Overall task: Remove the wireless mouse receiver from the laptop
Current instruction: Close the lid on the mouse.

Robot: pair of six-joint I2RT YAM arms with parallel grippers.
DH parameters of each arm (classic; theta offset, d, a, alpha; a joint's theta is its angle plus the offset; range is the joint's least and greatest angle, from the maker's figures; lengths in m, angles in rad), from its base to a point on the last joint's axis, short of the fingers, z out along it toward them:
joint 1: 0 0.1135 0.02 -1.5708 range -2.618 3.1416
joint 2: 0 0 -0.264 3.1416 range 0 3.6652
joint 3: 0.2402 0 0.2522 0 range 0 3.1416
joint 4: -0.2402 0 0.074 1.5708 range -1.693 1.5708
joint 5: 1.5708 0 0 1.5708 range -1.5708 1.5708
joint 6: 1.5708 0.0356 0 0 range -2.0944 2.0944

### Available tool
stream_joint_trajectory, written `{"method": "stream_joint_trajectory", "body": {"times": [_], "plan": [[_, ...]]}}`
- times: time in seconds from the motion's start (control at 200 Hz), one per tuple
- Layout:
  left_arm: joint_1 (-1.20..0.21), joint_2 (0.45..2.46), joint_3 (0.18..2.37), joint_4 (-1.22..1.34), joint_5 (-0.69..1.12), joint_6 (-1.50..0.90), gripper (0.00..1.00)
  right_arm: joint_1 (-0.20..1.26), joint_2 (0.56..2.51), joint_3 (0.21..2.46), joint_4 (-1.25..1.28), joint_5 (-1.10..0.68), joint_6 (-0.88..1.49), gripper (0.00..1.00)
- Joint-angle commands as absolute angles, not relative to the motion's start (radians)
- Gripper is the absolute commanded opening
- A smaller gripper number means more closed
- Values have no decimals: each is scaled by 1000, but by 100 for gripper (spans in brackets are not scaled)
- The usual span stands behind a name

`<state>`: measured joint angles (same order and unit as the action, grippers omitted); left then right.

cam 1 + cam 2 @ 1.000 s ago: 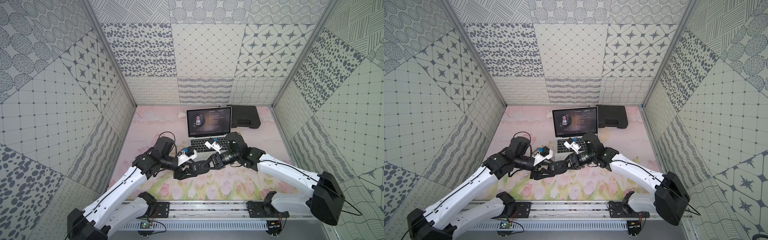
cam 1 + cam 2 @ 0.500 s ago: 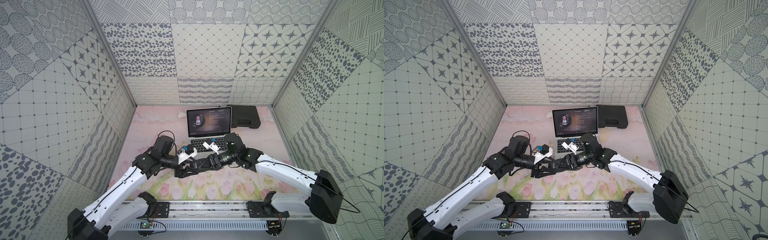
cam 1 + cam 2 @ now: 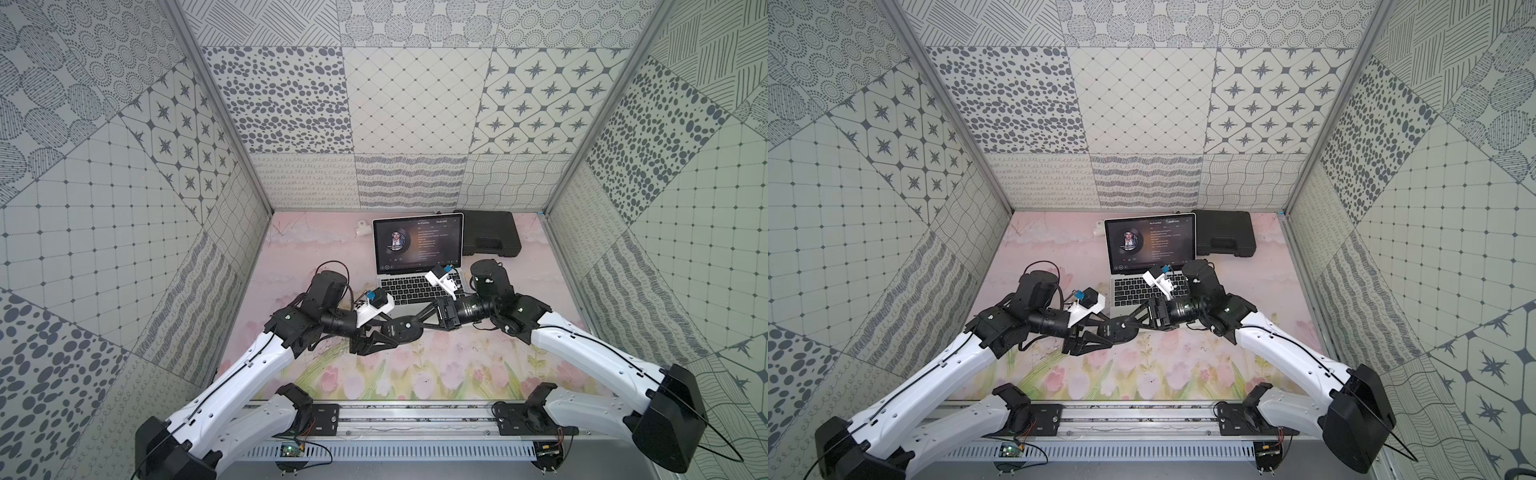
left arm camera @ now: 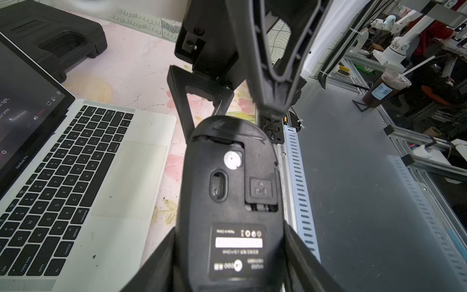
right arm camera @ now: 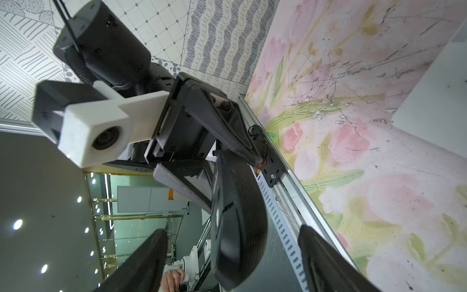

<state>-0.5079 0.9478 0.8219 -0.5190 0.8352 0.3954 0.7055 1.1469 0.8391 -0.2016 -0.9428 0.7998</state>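
Left wrist view shows me the mouse [image 4: 227, 177] belly-up, clenched across its sides by my left end effector [image 4: 231, 240] and held just off the front edge of the laptop [image 4: 131, 161]. My right end effector [image 5: 231, 231] stands released, its fingers clear of the mouse on both sides. The laptop sits open on the bench [image 3: 299, 266], with the black case [image 4: 50, 38] just beside its screen. I cannot spot the wireless mouse receiver.

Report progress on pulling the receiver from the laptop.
Looks done: no receiver shows on the laptop's visible edge. In hand: left hand grips the mouse, right hand open at its tip. Left: unclear; the nub in the mouse's underside may be the receiver.
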Motion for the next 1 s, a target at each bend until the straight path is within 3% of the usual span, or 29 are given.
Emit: {"method": "stream_joint_trajectory", "body": {"times": [0.0,0.265,0.64,0.99], "plan": [[-503,951,838,-480,884,393,0,708,1145,812,-221,-960,778,79],[-503,956,841,-484,882,393,0,724,1161,802,-205,-966,775,59],[-503,957,848,-481,888,382,0,733,1202,856,-328,-918,707,54],[-502,963,849,-479,893,377,0,748,1215,860,-254,-928,748,51]]}}
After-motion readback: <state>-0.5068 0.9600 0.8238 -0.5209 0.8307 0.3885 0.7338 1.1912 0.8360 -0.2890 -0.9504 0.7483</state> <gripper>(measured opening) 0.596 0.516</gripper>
